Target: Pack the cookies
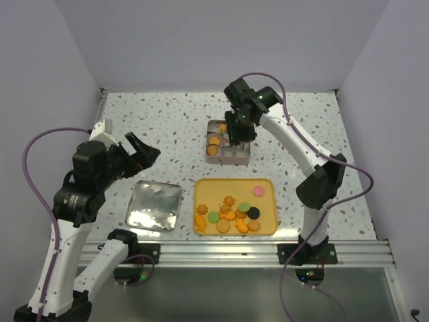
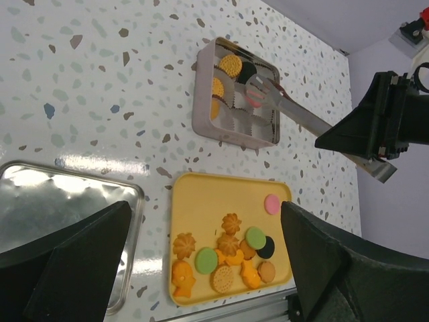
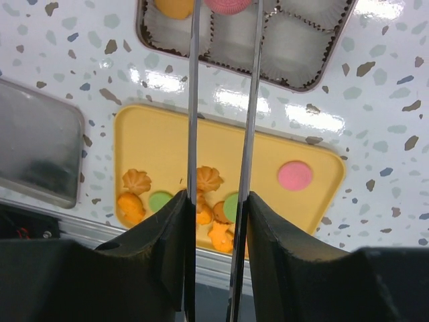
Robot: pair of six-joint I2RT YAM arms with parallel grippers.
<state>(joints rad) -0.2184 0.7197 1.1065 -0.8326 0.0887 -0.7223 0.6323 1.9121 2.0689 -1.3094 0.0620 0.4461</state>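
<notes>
On the desk [image 1: 167,121], the yellow tray [image 1: 234,181] holds most of the cookies [image 1: 231,216], and a few lie in the metal tin [image 2: 201,100] beyond it. The right hand [image 3: 218,221] is clenched on tongs [image 3: 193,100] whose tips pinch a pink cookie [image 2: 255,100] over the tin's middle cups, while the left hand [image 1: 124,139] hangs released, grasping nothing. The step looks like placing: next, the tips need lowering into an empty cup and easing apart.

The yellow tray [image 2: 214,201] carries two green cookies [image 2: 206,260], one black cookie [image 2: 266,248], one pink cookie [image 2: 271,203] and about eight orange cookies [image 2: 231,221]. There is one tin [image 2: 201,100], one steel lid [image 2: 60,201] and one pair of tongs [image 2: 301,114].
</notes>
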